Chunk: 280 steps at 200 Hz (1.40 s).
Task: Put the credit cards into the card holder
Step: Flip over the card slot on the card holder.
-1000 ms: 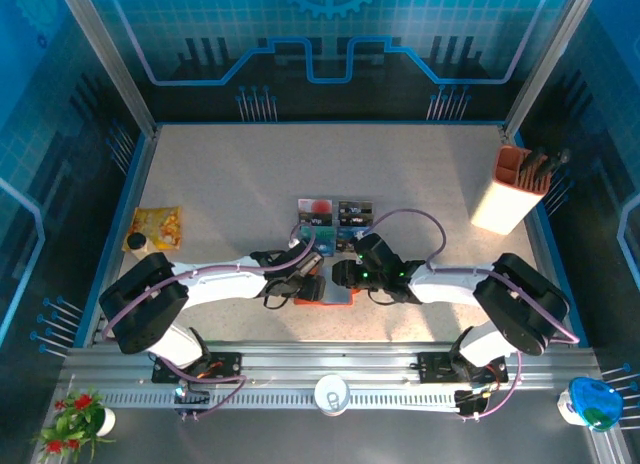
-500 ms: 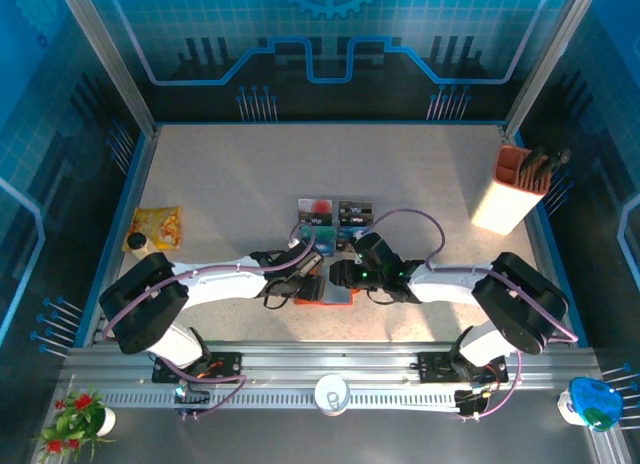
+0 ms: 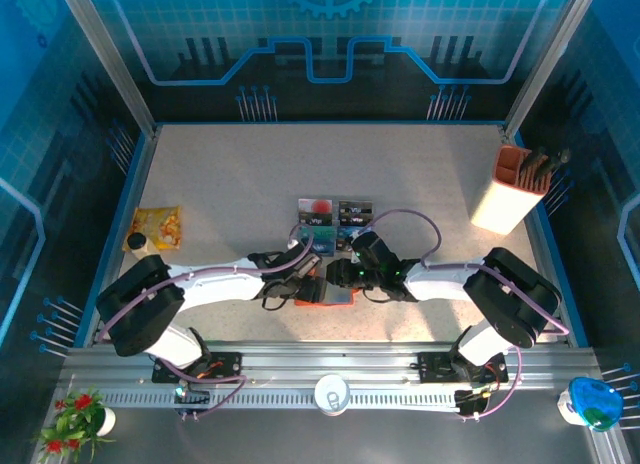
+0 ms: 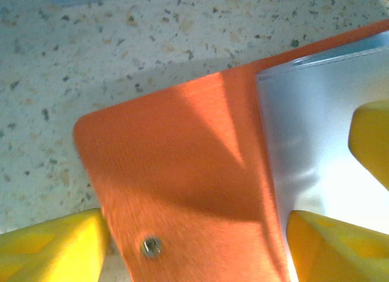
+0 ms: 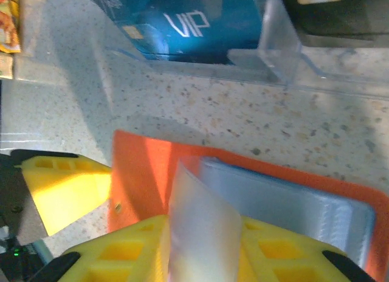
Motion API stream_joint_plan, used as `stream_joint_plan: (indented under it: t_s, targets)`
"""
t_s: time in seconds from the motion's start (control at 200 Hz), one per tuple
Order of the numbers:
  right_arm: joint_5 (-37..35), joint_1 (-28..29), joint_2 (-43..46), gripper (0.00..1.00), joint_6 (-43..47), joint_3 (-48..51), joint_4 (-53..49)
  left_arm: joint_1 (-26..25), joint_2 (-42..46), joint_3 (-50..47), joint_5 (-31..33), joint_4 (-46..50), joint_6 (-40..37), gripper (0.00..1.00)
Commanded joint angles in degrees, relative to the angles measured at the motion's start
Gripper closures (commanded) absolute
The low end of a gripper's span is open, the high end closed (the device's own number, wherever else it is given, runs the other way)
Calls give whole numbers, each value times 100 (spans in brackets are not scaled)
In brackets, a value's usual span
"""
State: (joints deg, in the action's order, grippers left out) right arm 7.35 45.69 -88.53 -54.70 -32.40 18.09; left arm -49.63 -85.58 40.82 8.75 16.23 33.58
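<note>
You open the card holder (image 3: 325, 293) — left gripper (image 4: 194, 239) astride its flap, jaws apart, right gripper (image 5: 200, 254) pinching the pocket sheet (image 5: 200, 212) — credit cards (image 3: 335, 222) likely next.

1. the card holder (image 4: 182, 172) is showing a matt orange skin with a fine grain, like leather or an imitation of it.
2. its snap stud (image 4: 150, 246) is glinting as small bright metal.
3. its inner pocket (image 4: 310, 130) is shining pale grey-blue, smooth and glossy like plastic film.
4. the table (image 4: 121, 45) is looking like speckled stone composite, matt and slightly grainy.
5. the tray (image 5: 279, 39) is showing as clear, glossy hard plastic.
6. the teal card (image 5: 194, 17) is gleaming smooth, with glossy white print.
</note>
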Motion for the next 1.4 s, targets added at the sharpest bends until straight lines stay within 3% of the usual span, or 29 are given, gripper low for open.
stream_joint_plan:
  t_s: [0.0, 0.17, 0.38, 0.515, 1.0, 1.396]
  targets:
    - [264, 12, 28, 69, -132, -164, 235, 12, 432, -122, 61, 138, -20, 18]
    - [303, 99, 177, 68, -198, -195, 192, 118, 1214, -238, 227, 240, 145, 8]
    - [127, 398, 223, 45, -160, -461, -133, 465, 2147, -491, 136, 231, 384, 4]
    - [39, 541, 47, 38, -190, -628, -142, 668, 2515, -598, 18, 271, 445, 4]
    - [56, 668, -1010, 38, -1096, -504, 1241, 917, 2908, -798, -185, 339, 447, 3]
    - [-403, 664, -642, 38, -1502, -85, 1543, 919, 2574, -1117, -400, 33, 387, 4]
